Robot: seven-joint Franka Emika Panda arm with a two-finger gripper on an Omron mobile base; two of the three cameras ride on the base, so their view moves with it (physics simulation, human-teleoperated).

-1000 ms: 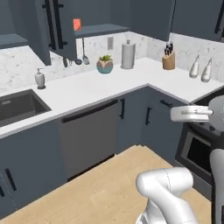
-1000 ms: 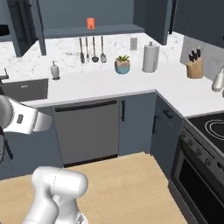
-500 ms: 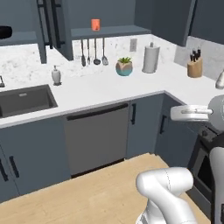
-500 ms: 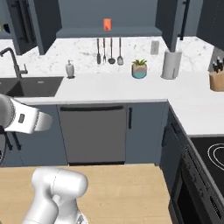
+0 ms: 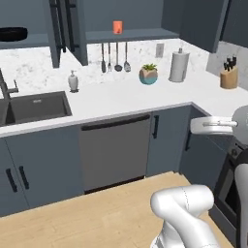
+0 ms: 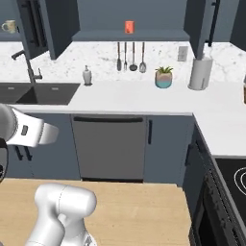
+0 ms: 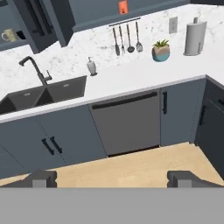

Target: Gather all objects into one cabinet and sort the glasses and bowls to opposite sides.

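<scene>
The gripper (image 7: pixel 112 178), jaws apart and empty; the base has swung left, bringing the orange cylindrical cup (image 5: pixel 117 27) above the hanging utensils nearer centre.

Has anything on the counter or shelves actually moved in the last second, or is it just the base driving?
Only the base: both base views have swung left, bringing the sink and the open cabinet into view. The orange cup sits on its shelf as before. The gripper stays empty, jaws wide apart.
</scene>
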